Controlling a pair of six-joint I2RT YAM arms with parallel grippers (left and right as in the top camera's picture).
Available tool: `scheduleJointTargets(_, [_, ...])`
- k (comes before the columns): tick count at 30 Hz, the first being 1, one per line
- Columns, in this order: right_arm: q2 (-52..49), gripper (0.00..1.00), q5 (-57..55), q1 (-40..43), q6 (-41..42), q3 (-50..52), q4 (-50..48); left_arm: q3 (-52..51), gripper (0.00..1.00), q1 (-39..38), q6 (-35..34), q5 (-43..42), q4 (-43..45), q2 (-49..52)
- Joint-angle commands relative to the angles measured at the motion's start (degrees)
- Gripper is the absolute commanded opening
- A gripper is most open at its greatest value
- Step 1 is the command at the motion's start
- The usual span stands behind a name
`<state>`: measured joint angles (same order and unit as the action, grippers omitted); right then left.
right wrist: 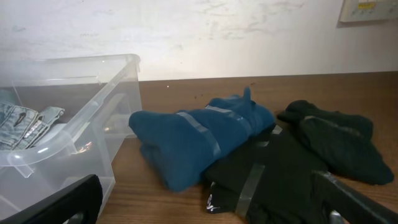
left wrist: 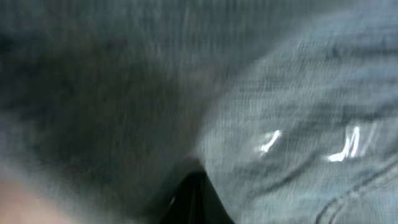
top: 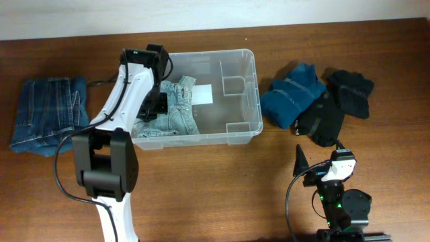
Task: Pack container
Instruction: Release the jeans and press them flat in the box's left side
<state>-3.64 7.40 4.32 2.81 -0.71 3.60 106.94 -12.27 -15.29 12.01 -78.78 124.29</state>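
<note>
The container (top: 258,101) is a large clear bin in the middle of the table; its near corner (right wrist: 93,118) shows in the right wrist view. Pale folded jeans (top: 178,111) lie in its left half. My left gripper (top: 156,107) reaches down into the bin onto them. The left wrist view is filled with blurred pale denim (left wrist: 298,112), and the dark fingertips (left wrist: 194,193) are shut together against it. Whether a fold is pinched between them does not show. My right gripper (top: 321,169) stands open and empty near the front right, facing the clothes pile.
Dark blue folded jeans (top: 50,114) lie left of the bin. To its right sit a blue garment (top: 292,97) and two black ones (top: 322,119) (top: 351,91), also visible as blue garment (right wrist: 199,140) and black garment (right wrist: 292,174).
</note>
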Motion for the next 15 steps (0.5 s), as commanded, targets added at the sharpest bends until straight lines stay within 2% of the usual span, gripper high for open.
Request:
scheduleJointTargets(1, [0.37, 0.99, -0.33, 0.31, 0.0, 0.39, 0.13, -1.55, 0.01, 0.37, -1.44, 0.85, 2.58, 0.55])
scheduleJointTargets(15, [0.37, 0.98, -0.33, 0.31, 0.0, 0.39, 0.13, -2.03, 0.01, 0.37, -1.86, 0.92, 6.84, 9.6])
